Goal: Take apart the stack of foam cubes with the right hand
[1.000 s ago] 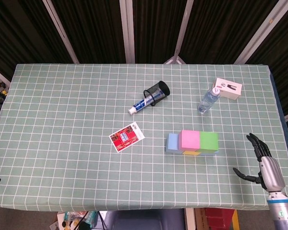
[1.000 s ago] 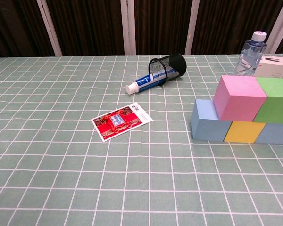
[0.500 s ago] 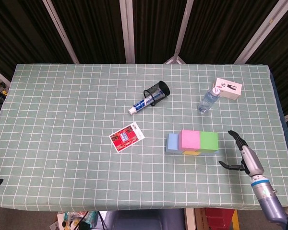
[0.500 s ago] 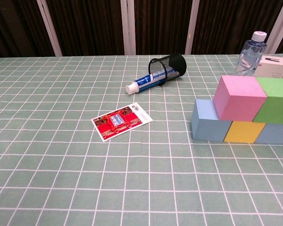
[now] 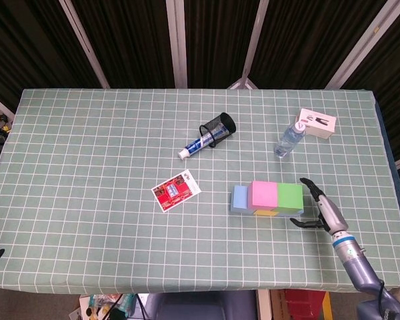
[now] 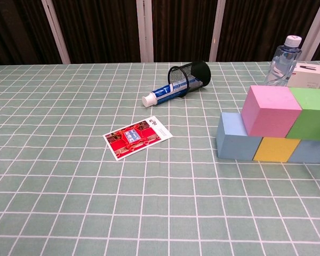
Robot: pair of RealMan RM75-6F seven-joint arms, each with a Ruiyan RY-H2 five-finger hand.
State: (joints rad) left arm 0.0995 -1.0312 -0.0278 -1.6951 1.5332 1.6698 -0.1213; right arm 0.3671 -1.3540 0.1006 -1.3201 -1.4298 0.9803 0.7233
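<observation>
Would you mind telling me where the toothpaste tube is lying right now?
In the head view the toothpaste tube lies mid-table, its far end inside the tipped-over black mesh cup, beyond the red card.

A green checked table (image 5: 87,147) bears foam cubes (image 5: 267,199), card (image 5: 177,190), mesh cup (image 5: 217,127), toothpaste (image 5: 198,145), bottle (image 5: 289,140), box (image 5: 317,123)

1. A stack of foam cubes (image 5: 267,199) is seen on the green checked table, toward the right side.
2. A pink cube (image 6: 270,111) and a green cube (image 6: 311,113) are set side by side on top, touching each other.
3. A blue cube (image 6: 235,140) is found at the left end of the bottom row, sticking out past the pink one.
4. A yellow cube (image 6: 276,149) is tucked under the pink and green cubes.
5. Another blue cube (image 6: 308,151) is seen at the right of the bottom row.
</observation>
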